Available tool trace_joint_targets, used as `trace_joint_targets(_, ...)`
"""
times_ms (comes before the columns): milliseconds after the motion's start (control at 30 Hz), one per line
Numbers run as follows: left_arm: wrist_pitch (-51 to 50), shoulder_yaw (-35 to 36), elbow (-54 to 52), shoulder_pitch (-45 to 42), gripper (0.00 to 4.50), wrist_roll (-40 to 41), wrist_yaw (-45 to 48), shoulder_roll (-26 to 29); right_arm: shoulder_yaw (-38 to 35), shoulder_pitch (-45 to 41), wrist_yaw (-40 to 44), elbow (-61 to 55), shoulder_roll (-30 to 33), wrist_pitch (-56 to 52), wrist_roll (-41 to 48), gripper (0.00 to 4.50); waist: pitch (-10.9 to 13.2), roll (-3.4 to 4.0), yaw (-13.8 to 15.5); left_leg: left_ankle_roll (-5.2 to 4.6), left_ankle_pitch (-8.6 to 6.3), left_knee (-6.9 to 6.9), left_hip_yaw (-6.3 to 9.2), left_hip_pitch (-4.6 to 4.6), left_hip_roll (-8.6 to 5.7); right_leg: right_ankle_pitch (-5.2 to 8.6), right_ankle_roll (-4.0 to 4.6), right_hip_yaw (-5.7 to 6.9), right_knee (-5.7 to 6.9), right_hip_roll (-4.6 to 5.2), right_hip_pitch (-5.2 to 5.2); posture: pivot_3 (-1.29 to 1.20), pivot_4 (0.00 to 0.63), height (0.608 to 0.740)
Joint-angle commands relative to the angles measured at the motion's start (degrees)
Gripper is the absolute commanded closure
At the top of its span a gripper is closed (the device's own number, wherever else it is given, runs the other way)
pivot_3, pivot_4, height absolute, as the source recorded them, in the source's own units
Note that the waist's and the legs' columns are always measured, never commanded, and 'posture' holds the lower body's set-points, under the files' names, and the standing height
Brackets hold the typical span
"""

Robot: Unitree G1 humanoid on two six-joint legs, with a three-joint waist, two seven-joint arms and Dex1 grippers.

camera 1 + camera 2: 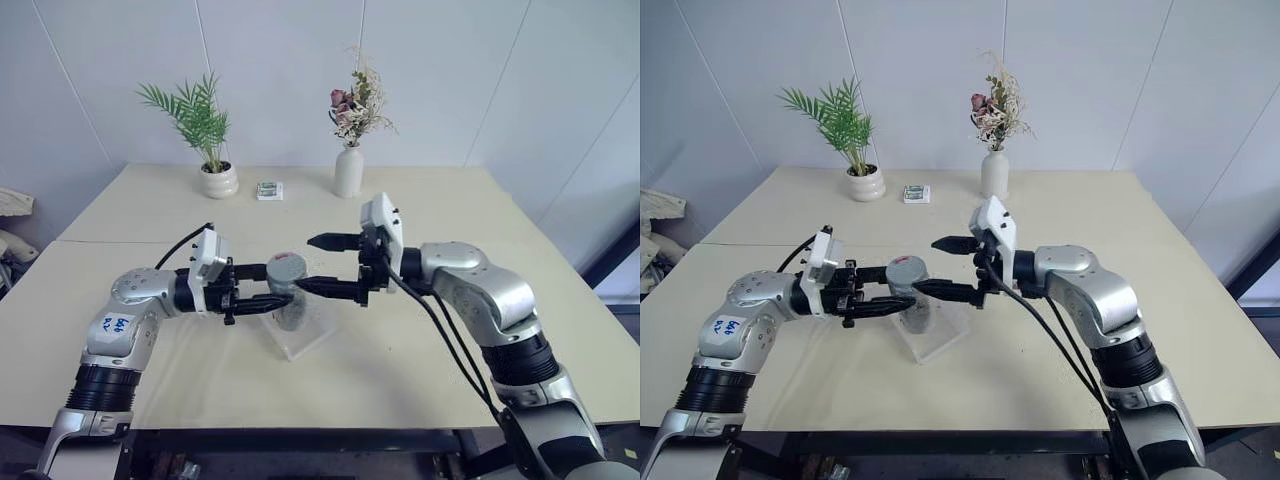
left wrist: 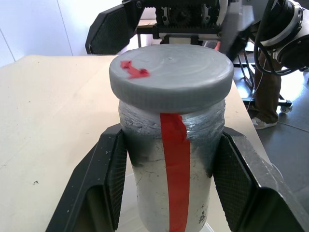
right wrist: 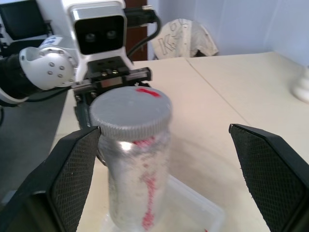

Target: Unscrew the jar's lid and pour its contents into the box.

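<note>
beige table (image 1: 420,200) carries the whole scene, its far edge against a pale wall. far on it stand a potted palm (image 1: 205,135) at left and a white vase of dried flowers (image 1: 350,140) at right, with a small printed packet (image 1: 269,190) lying between them.

my two arms meet over the near middle of the table. my left gripper (image 1: 262,298) reaches in from the left, level, and is clamped on the jar (image 2: 169,174); its two black fingers (image 2: 113,169) press the jar's body from opposite sides just below the lid. my right gripper (image 1: 318,264) reaches in from the right, level, jaws spread wide and holding nothing; one finger lies far of the lid, the other near of it and close to the jar, though i cannot tell whether it touches.

clear box (image 1: 305,335): sits on the table directly under the jar; i cannot tell whether the jar's base rests in it.

jar: upright, silvery-clear, a red stripe running down its side.

lid (image 2: 169,75): grey, round, seated on the jar's top, with a small red mark on its upper face.

contents: not discernible through the clouded wall.
</note>
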State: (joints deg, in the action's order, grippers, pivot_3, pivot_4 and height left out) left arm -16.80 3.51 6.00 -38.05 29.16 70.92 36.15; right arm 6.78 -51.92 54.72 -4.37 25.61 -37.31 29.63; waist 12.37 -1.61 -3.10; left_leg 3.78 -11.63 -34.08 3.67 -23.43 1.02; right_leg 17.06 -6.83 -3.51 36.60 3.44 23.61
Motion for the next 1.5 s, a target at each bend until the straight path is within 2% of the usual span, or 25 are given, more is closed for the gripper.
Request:
trace_joint_targets(33,0.6,0.5,-1.1,-1.0,2.16,0.9,1.1,0.0,-2.2,0.2,-0.3,-0.8,0.8,0.9,0.2,0.02,0.0,0.00,0.0,0.00,0.00,0.00,0.00,0.00,0.00,0.00,0.00,0.00,0.00,0.00,0.00,0.00,0.150,0.740)
trace_joint_targets(833,0.3,0.9,-1.0,-1.0,2.16,0.8,1.3,0.4,-5.7,1.9,2.4,1.9,5.4,0.6,1.3,0.02,0.0,0.00,0.0,0.00,0.00,0.01,0.00,0.00,0.00,0.00,0.00,0.00,-0.01,-0.01,0.00,0.00,0.150,0.740)
trace_joint_targets(1067,0.2,0.8,-1.1,-0.6,2.16,0.9,1.4,0.5,-5.2,2.2,2.6,-6.1,2.3,-4.2,8.4,0.02,0.0,0.00,-0.1,0.00,0.00,0.00,-0.01,0.00,0.01,0.00,-0.01,-0.01,-0.01,-0.01,0.00,0.00,0.150,0.740)
trace_joint_targets(1500,-0.3,0.5,-1.6,-0.8,2.16,1.0,1.5,0.3,1.3,-2.3,-0.4,-4.5,-4.5,-3.7,4.6,0.02,0.0,0.00,0.0,0.00,0.00,-0.04,0.02,0.01,0.00,0.01,0.00,0.00,0.05,-0.01,-0.01,0.00,0.150,0.740)
